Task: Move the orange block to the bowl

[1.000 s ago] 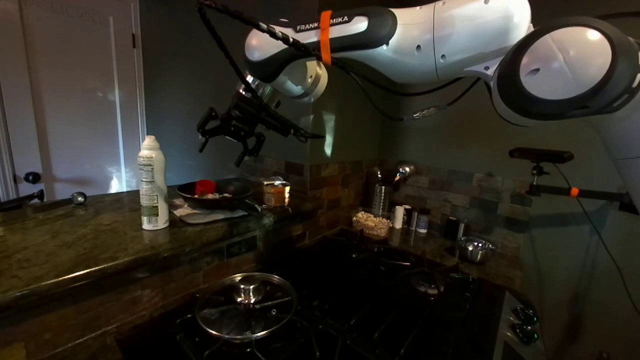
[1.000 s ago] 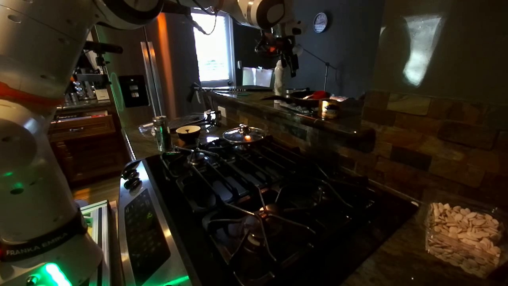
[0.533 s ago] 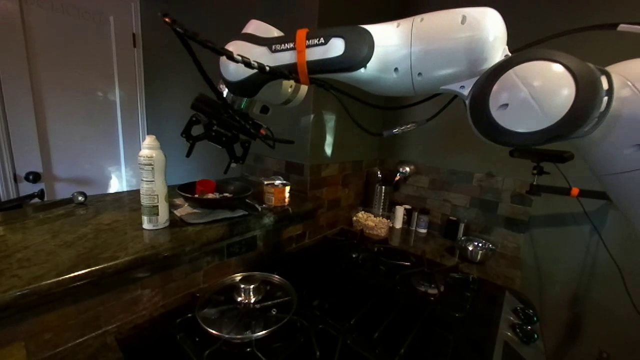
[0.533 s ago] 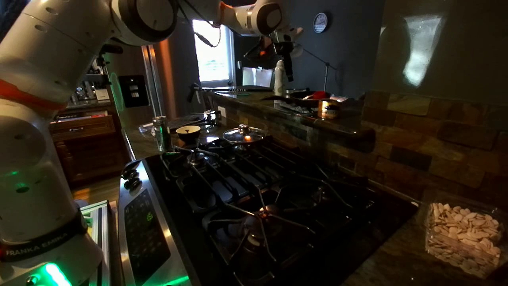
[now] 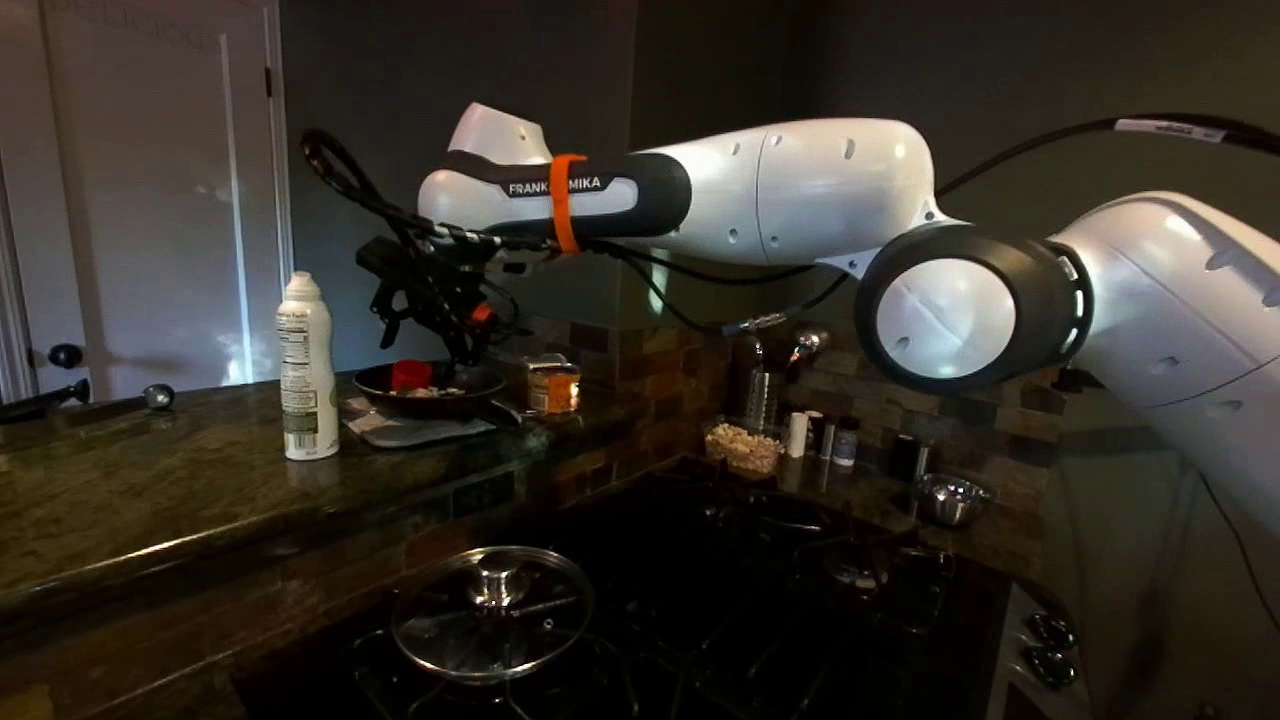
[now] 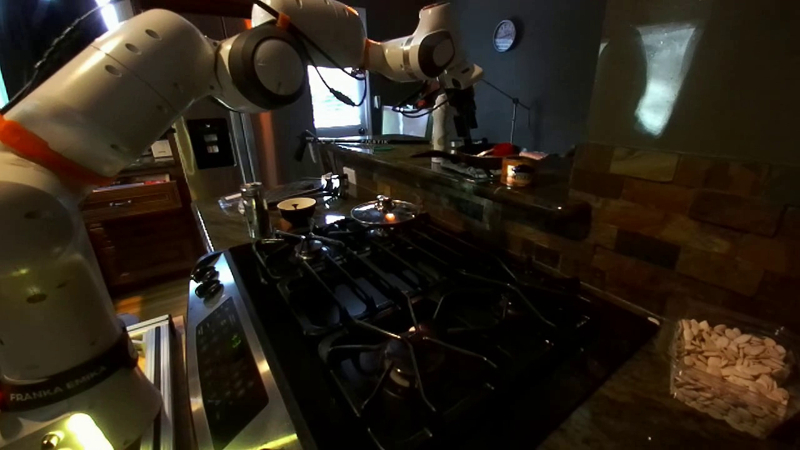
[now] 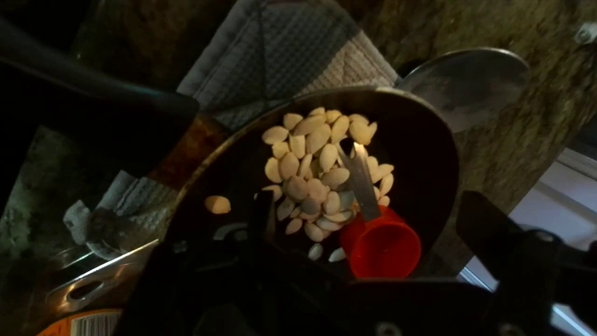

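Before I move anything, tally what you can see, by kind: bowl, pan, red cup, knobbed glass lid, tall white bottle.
Bowls: 2, steel bowl and dark bowl
Pan: 1
Red cup: 1
Knobbed glass lid: 1
Tall white bottle: 1
Total: 6

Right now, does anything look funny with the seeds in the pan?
Only a little: one pale seed lies off by itself toward the handle, while most others sit in a heap. It's inside the pan, so it isn't spilled.
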